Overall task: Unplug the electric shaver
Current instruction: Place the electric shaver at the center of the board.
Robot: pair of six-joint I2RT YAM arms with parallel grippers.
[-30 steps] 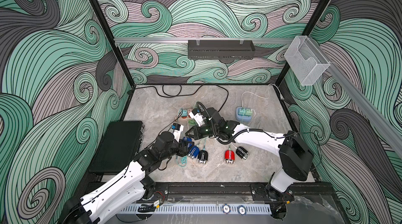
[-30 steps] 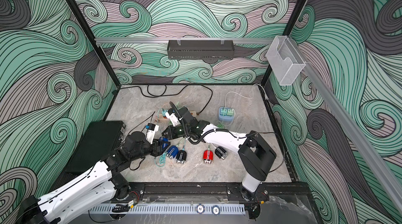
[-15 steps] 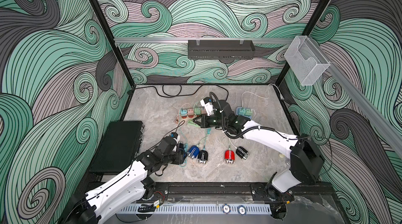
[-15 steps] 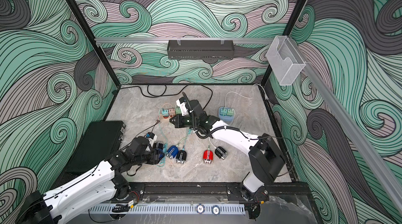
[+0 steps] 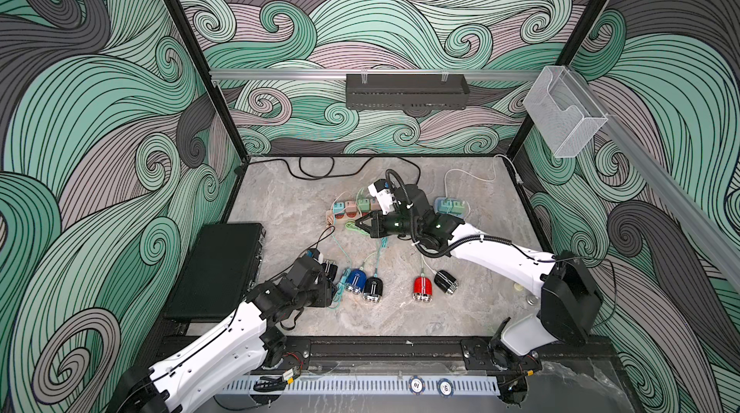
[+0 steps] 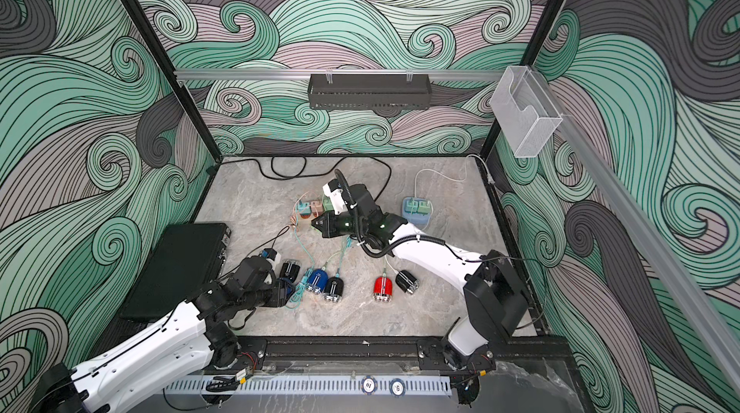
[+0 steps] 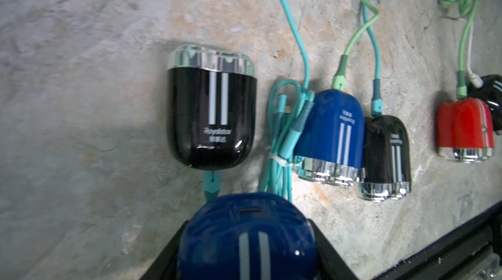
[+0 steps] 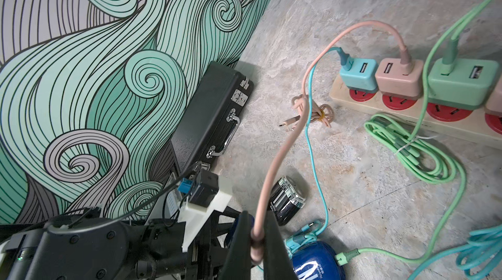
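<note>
Left wrist view: the left fingers [image 7: 332, 259] are clamped on either side of a blue shaver [image 7: 244, 240], its charging slot a bare dark slit, its near half cut off by the frame edge. Whether it rests on the counter [image 7: 81, 102] I can't tell. Right wrist view shows the right fingers [image 8: 275, 248] pinched together on a pink cable [image 8: 274, 167], its plug end hidden behind them. In both top views the held shaver sits front-left, mostly buried under the wrist.
</note>
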